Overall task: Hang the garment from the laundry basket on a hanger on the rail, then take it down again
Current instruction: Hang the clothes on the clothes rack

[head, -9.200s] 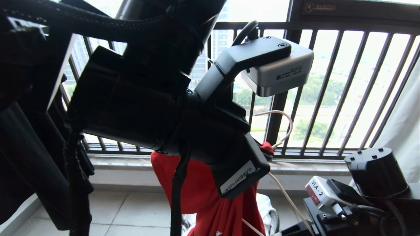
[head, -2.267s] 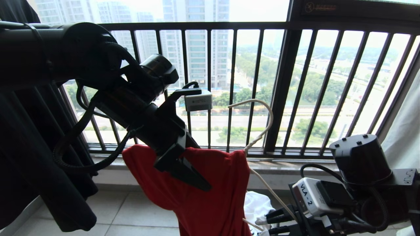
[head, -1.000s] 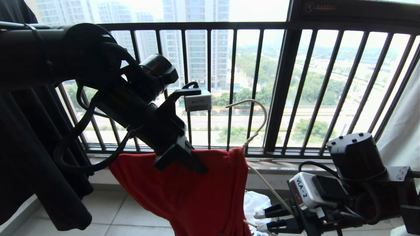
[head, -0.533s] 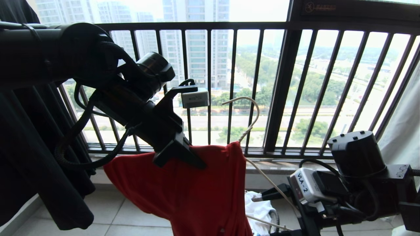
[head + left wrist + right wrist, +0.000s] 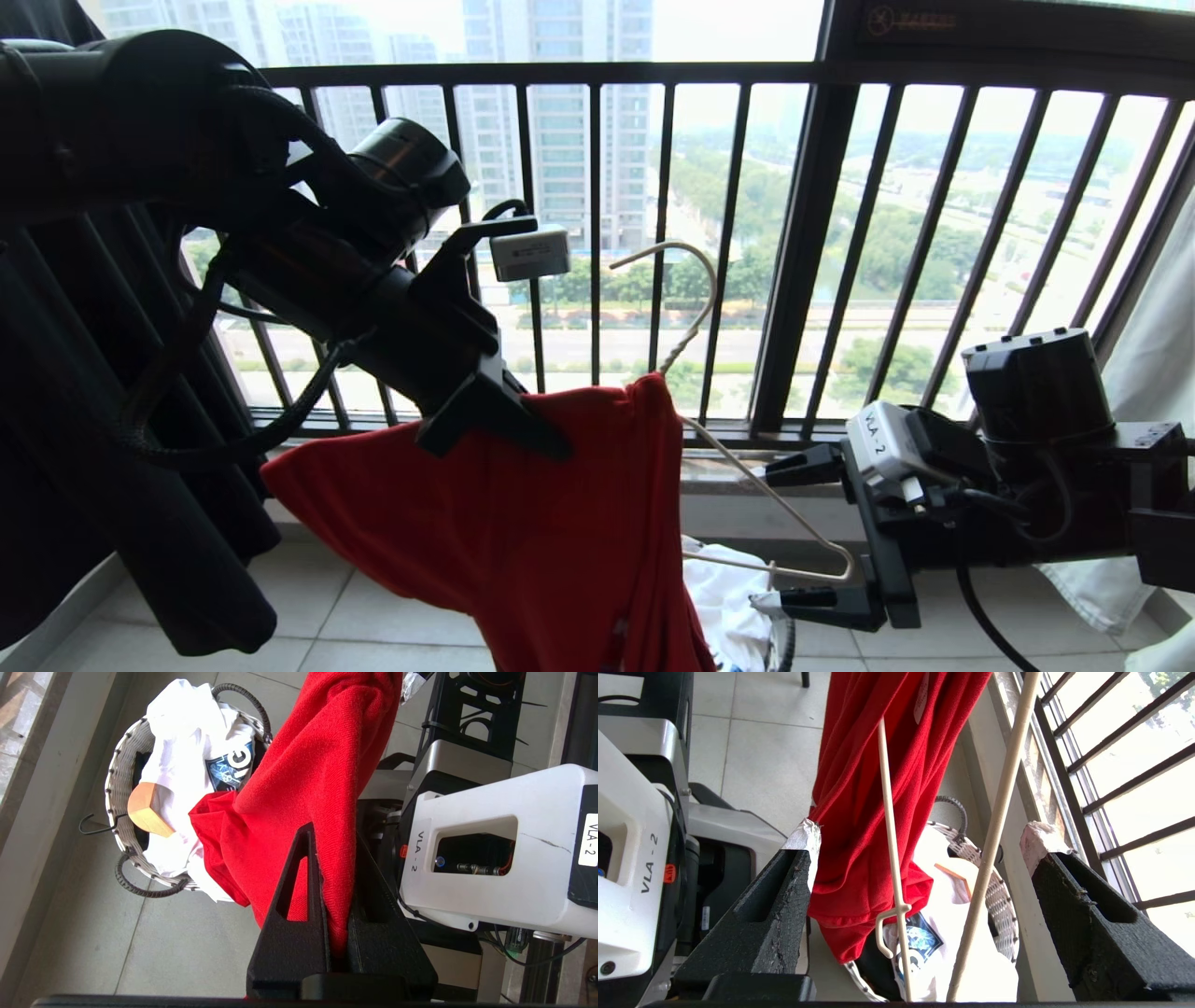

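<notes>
My left gripper (image 5: 551,446) is shut on the shoulder of the red garment (image 5: 523,541) and holds it up in front of the window. In the left wrist view the cloth is pinched between the left gripper's (image 5: 334,833) jaws. The white wire hanger (image 5: 695,308) sticks out of the collar, and its free arm slopes down to the right. My right gripper (image 5: 789,532) stands open around that arm's end. Both hanger wires (image 5: 889,826) pass between the jaws of the right gripper (image 5: 923,835) without touching them. The laundry basket (image 5: 114,779) sits on the floor below. No clothes rail is in view.
The dark barred window railing (image 5: 794,252) stands close behind. A black curtain (image 5: 84,467) hangs at the left and a white curtain (image 5: 1153,373) at the right. The basket holds a white graphic-print shirt (image 5: 187,732) and a wooden hanger (image 5: 147,812). My base (image 5: 490,849) is beside the basket.
The right gripper has opened, let go of the hanger's arm and risen. The left gripper has moved a little lower and to the left.
</notes>
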